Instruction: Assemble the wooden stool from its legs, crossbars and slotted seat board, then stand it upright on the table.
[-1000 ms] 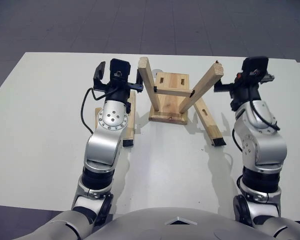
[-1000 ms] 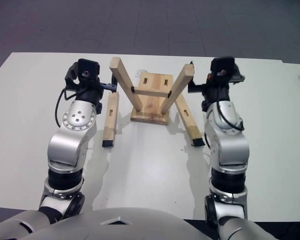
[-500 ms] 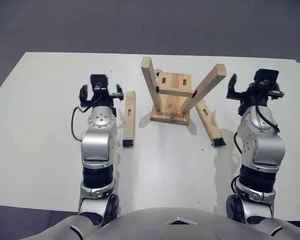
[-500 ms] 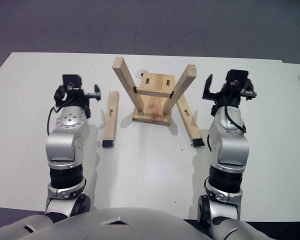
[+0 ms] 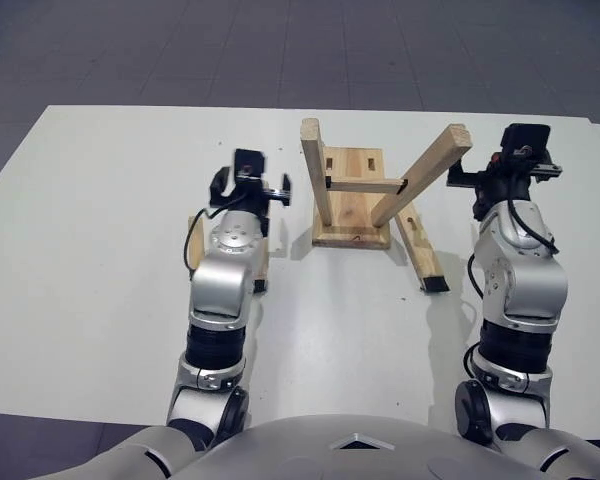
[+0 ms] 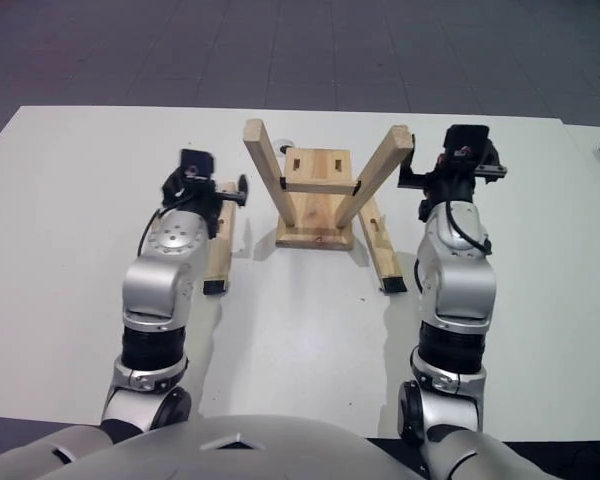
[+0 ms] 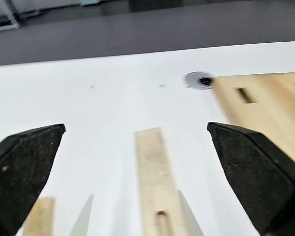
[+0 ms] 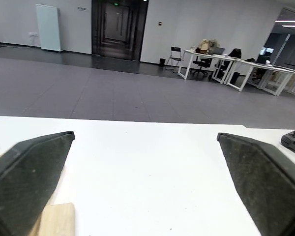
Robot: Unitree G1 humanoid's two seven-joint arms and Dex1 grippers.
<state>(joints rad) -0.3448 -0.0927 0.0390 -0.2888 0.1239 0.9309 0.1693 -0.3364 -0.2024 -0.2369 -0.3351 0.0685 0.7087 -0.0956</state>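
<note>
Fingers of my left gripper (image 7: 136,129) stand wide apart with nothing between them, hovering over a loose slotted leg (image 6: 218,250) that lies flat on the white table (image 5: 100,200), left of the seat. A second wooden piece (image 7: 39,216) lies just left of that leg, mostly hidden by my arm. My right gripper (image 8: 145,135) is spread just as wide and grips nothing; it hangs beside the top end of the right upright leg (image 5: 425,172), and I cannot tell whether one finger touches the wood.

The slotted seat board (image 5: 352,205) lies flat at the middle of the table, toward the far side. Two legs rise from it, the left upright leg (image 5: 316,170) leaning left and the right one leaning right, joined by a crossbar (image 5: 365,185) partway up. Another loose leg (image 5: 420,250) lies on the table at the seat's right edge, its dark-capped end pointing near. A small grey disc (image 7: 200,80) sits on the table just beyond the seat's far left corner.
</note>
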